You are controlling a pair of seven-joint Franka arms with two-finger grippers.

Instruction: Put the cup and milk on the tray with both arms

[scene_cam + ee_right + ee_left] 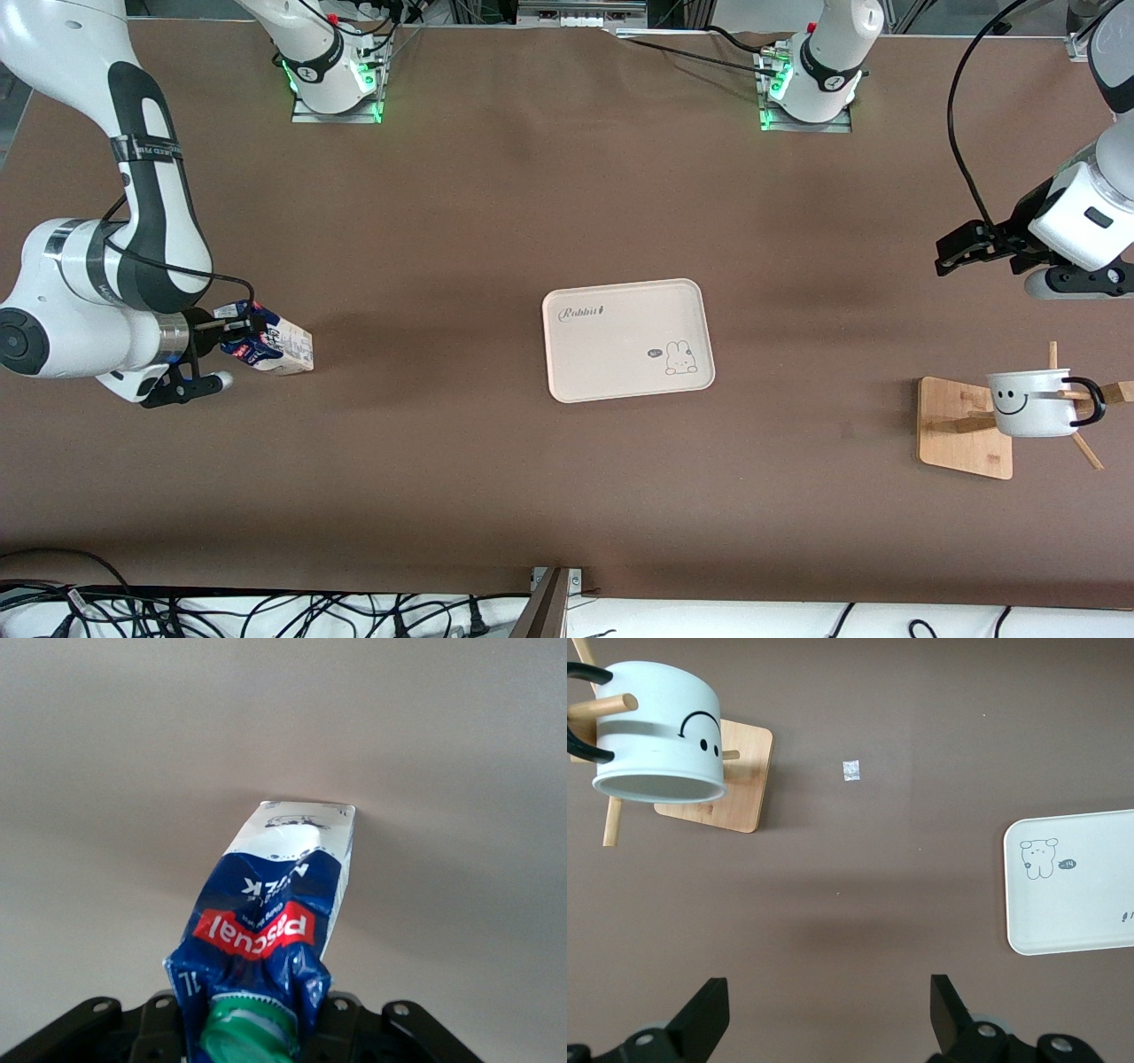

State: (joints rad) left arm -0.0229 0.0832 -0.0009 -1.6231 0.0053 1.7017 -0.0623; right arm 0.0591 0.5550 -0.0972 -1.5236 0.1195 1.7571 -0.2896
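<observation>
The tray lies mid-table, between the milk and the cup hanging on its stand.

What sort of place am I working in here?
Likely a robotics lab bench: two arm bases bolted on a brown-covered table, loose cables along its edge, and staged props, the tray and cup.

I counted one tray, one cup and one milk on the table. There was one wooden stand, with the single cup hung on it. Two arms were there, so two grippers: the left gripper and the right gripper, and one small scrap lay on the tabletop.
</observation>
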